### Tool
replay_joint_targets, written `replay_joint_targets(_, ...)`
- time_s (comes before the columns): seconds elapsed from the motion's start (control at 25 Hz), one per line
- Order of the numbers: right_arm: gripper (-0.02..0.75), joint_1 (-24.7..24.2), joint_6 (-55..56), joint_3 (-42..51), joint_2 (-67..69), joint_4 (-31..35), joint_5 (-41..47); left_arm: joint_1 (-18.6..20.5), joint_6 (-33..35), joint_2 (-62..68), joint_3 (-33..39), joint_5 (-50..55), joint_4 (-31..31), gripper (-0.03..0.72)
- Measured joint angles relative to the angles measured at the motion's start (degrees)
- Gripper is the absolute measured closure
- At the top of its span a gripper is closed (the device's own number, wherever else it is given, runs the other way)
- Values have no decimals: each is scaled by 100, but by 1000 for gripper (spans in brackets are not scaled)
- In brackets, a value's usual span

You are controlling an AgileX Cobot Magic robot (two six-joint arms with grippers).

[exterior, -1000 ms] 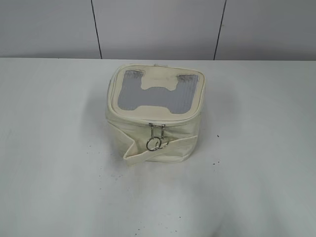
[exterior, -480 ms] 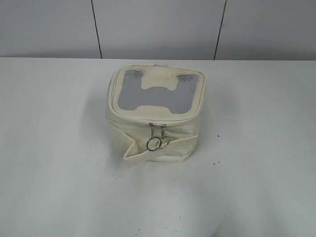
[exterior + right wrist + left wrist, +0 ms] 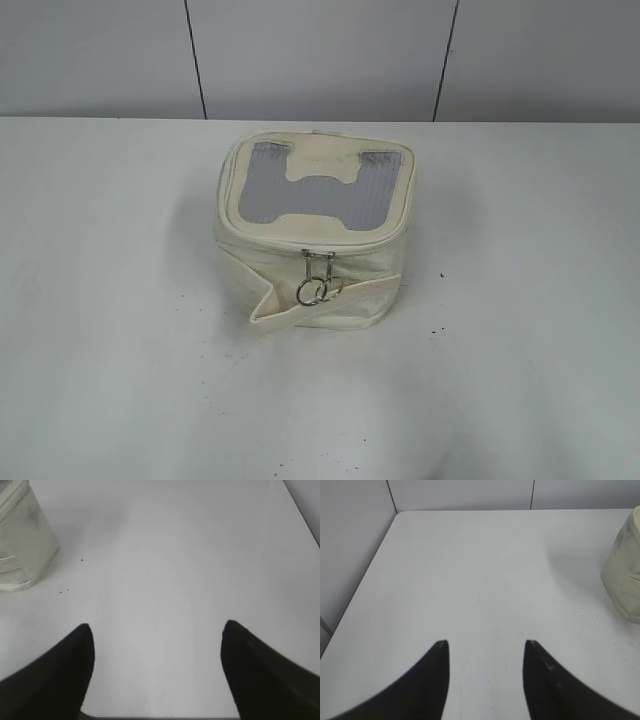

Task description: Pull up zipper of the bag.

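The cream boxy bag stands on the white table, grey ribbed panels and an H-shaped patch on top. The thin zipper track runs round the top rim; two silver pulls with round rings hang at the near side. A wide strap band juts out low at the front. No gripper shows in the exterior view. My left gripper is open and empty over bare table, the bag far to its right. My right gripper is open and empty, the bag at upper left.
A grey panelled wall backs the table. The table's left edge shows in the left wrist view, its right edge and near edge in the right wrist view. Small dark specks lie by the bag.
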Motion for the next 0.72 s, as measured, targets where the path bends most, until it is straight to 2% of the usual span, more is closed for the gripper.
replay_joint_targets(0.72, 150, 0, -2, 0, -7, 0, 0, 0, 0, 0, 0, 0, 0, 318)
